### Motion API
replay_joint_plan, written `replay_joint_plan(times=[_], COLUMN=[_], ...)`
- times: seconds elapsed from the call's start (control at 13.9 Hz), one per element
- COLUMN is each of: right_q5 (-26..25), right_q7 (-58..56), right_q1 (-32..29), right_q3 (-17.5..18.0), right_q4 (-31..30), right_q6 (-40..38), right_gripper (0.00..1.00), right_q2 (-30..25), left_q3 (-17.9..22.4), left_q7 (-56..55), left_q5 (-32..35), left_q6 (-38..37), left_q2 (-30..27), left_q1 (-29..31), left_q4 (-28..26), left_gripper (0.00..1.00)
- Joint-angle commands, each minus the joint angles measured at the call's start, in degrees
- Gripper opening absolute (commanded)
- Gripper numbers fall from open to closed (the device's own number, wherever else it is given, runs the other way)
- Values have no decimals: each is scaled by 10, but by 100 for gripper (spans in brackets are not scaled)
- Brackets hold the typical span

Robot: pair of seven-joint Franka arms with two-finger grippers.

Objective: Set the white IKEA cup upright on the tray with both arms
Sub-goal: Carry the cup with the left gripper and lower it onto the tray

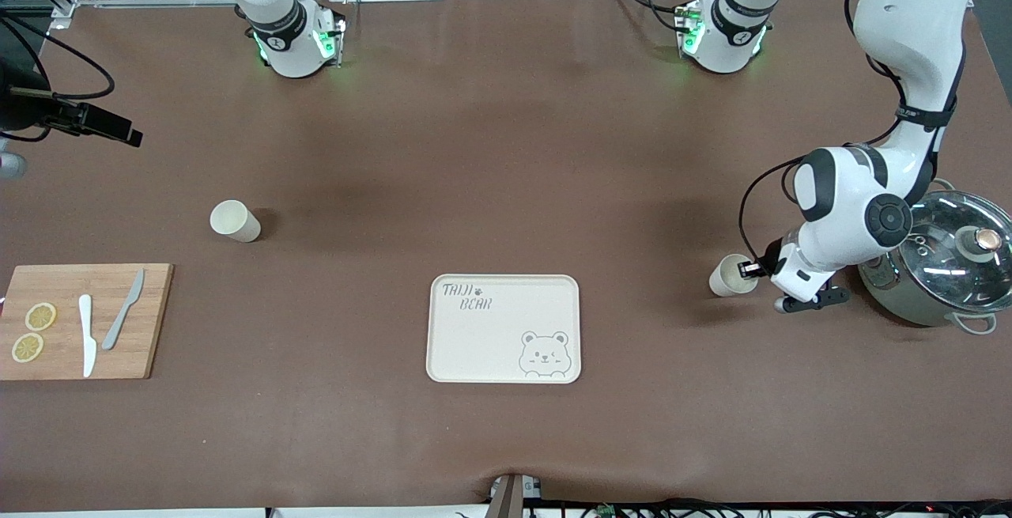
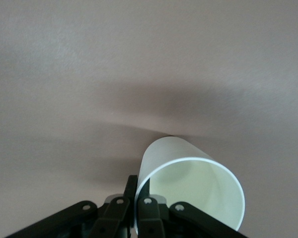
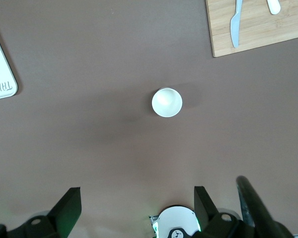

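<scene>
Brown surface (image 1: 506, 186), tray (image 1: 504, 329) bare. Left claw (image 1: 751, 269) clamped on cup (image 1: 729, 276) rim; thin grip, could slip or tip. Right claw (image 3: 134, 208) apart, high over second cup (image 3: 167, 102), waiting.

Cream-white tray (image 1: 504, 344) with grey TAIJI BEAR lettering and a bear face, off-white cups (image 1: 235, 221), brown table (image 1: 506, 146), yellow lemon slices (image 1: 39, 316).

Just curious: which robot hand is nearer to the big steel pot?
The left gripper: it is low beside the steel pot, shut on a white cup. The right gripper is high over another cup.
</scene>
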Motion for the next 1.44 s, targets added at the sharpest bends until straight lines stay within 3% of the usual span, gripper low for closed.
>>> replay_joint_plan(times=[0.0,0.29,0.72,0.93,1.15,1.36], right_q5=[16,20,19,9,7,4], right_q7=[5,5,3,2,-10,-70], right_q1=[-18,-27,-32,-33,-46,-81], right_q3=[8,8,7,7,7,6], right_q4=[0,12,25,61,77,77], right_q6=[-4,-1,2,-1,0,1], right_gripper=[100,100,100,100,100,100], right_q2=[1,10,26,73,124,140], left_q3=[-1,0,0,5,3,6], left_q7=[-45,-144,-340,-404,-474,-544], left_q5=[-14,-14,-14,-10,-13,-11], left_q6=[-21,-33,-37,-89,-89,-78], left_q2=[-3,14,82,103,147,188], left_q1=[-28,-86,-173,-211,-237,-261], left_q4=[35,95,220,277,326,361], left_gripper=[0,0,0,0,0,0])
